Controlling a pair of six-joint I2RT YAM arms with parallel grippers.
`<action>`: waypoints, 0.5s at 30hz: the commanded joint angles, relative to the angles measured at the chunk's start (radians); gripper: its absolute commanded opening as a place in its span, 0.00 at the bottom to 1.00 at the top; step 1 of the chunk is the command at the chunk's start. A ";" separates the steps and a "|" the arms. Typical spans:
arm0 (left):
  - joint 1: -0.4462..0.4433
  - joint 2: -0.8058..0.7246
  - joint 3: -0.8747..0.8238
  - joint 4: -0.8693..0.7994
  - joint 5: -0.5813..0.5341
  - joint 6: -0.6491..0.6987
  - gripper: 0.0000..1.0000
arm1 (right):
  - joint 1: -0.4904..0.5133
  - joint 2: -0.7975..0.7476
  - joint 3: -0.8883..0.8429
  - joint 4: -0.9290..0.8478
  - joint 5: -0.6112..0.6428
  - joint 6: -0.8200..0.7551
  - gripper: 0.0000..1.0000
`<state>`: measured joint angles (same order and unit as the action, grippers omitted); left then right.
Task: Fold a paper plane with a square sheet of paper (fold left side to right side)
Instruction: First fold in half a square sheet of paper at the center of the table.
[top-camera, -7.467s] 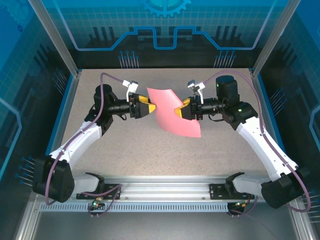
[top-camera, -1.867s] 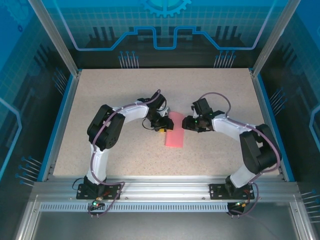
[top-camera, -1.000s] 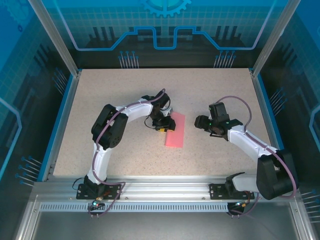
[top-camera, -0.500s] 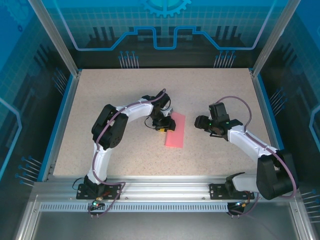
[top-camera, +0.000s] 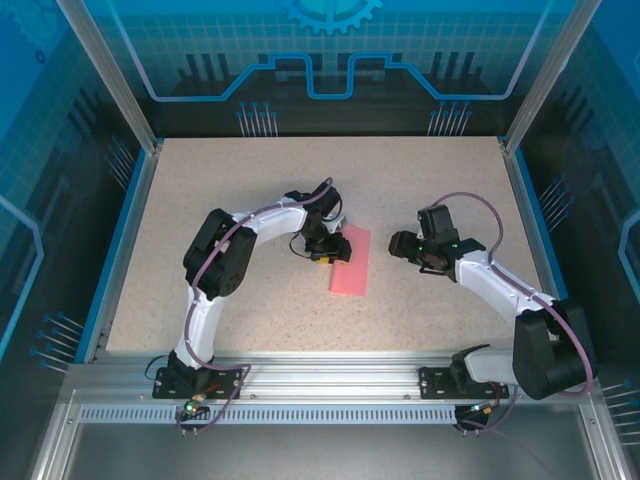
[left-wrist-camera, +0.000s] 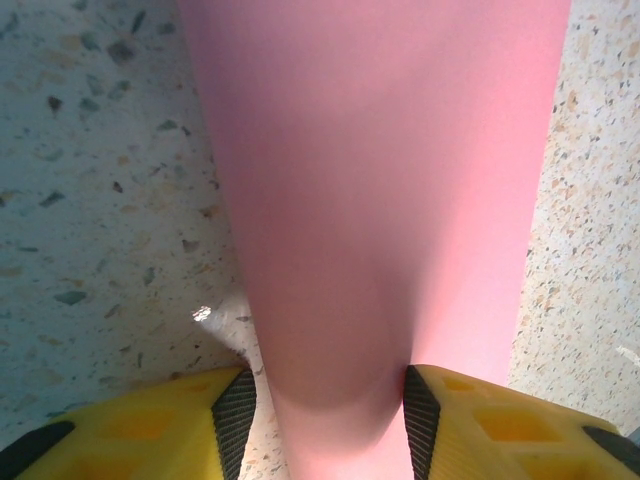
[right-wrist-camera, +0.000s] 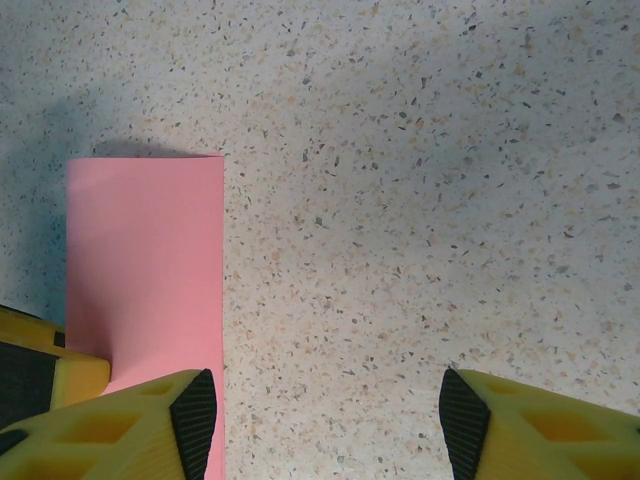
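The paper (left-wrist-camera: 380, 200) is thin, smooth, matt pink and unmarked. The table (right-wrist-camera: 420, 200) looks like speckled stone composite, matt and finely grained. The fingers (right-wrist-camera: 540, 420) are yellow moulded plastic with a slight sheen. Their pads (right-wrist-camera: 195, 410) are black, ribbed and rubber-like. The arms (top-camera: 500, 288) have glossy white plastic shells, and the rail (top-camera: 330, 378) is brushed metal.

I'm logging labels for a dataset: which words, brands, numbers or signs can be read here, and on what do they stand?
None can be read.
The folded square sheet of paper is plain pink with no marks.
The table is speckled and carries no print.
The blue back panel bears a gear outline and circuit-style lines, with no letters or digits.
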<state>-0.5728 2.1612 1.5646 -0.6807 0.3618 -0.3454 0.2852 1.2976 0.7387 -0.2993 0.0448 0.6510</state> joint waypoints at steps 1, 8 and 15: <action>-0.033 0.070 -0.004 0.007 -0.017 -0.020 0.48 | -0.015 -0.001 -0.007 -0.017 -0.010 0.007 0.64; -0.032 0.074 -0.005 0.012 -0.016 -0.033 0.49 | -0.014 0.003 -0.007 -0.016 -0.014 0.007 0.64; -0.032 0.078 -0.003 0.012 -0.015 -0.037 0.49 | -0.014 0.006 -0.007 -0.013 -0.022 0.007 0.63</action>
<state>-0.5743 2.1628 1.5692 -0.6830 0.3592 -0.3676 0.2852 1.2980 0.7387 -0.2993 0.0406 0.6510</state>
